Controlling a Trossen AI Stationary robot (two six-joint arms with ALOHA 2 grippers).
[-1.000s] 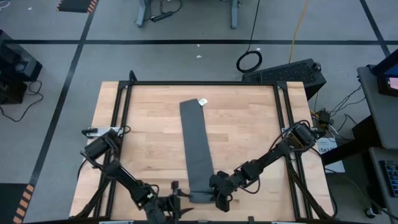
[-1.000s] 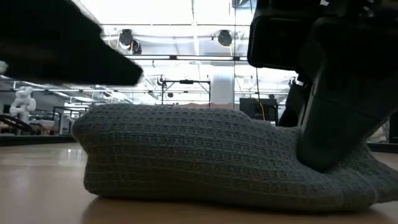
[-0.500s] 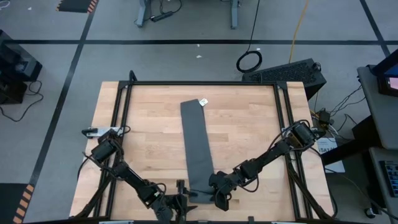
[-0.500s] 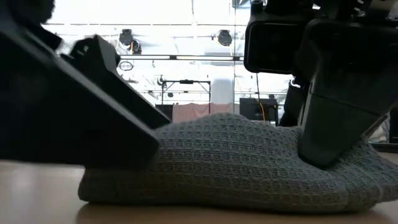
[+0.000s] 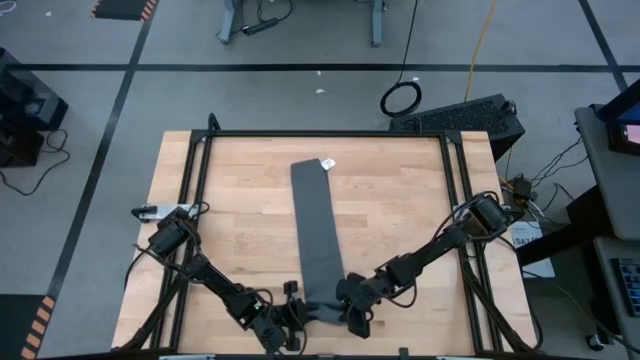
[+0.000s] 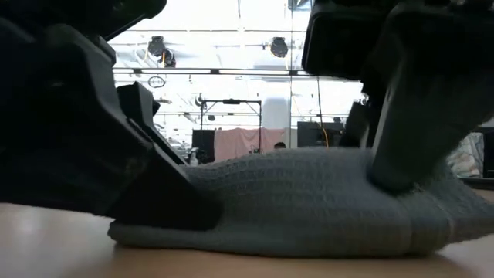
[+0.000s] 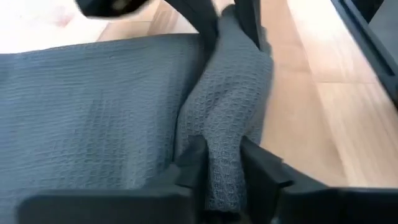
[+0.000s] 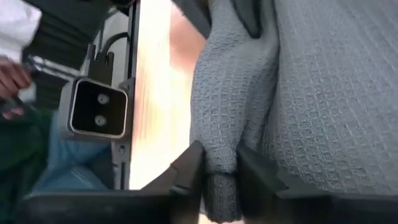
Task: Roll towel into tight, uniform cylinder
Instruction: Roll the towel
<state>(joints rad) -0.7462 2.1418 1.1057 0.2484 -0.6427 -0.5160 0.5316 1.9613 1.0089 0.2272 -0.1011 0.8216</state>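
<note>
high view: the towel (image 5: 317, 235) lies as a long dark grey strip down the middle of the tabletop (image 5: 235, 200), its white tag (image 5: 326, 164) at the upper end of the strip. the strip's lower end is bunched near the bottom edge of the frame. the left claw (image 5: 291, 312) comes in from the lower left and meets that bunched end on its left side. the right claw (image 5: 352, 313) comes in from the lower right and meets it on the right side.

low view: the towel (image 6: 309, 201) fills the centre as a low grey hump on the tabletop (image 6: 54, 247). a dark arm covers the left of the frame and touches the hump's left end. another dark arm presses down on the hump at the upper right.

left wrist view: the left claw (image 7: 224, 165) is nearly closed, its two fingers (image 7: 264, 165) pinching a raised fold of the towel (image 7: 93, 118) between them at the bottom centre. bare tabletop (image 7: 323, 106) shows at the right.

right wrist view: the right claw (image 8: 221, 168) is likewise nearly closed, its fingers (image 8: 186, 168) squeezing a narrow fold of the towel (image 8: 323, 93) at the bottom centre. a person in blue trousers (image 8: 56, 168) shows at the far left, beyond the tabletop's edge.
</note>
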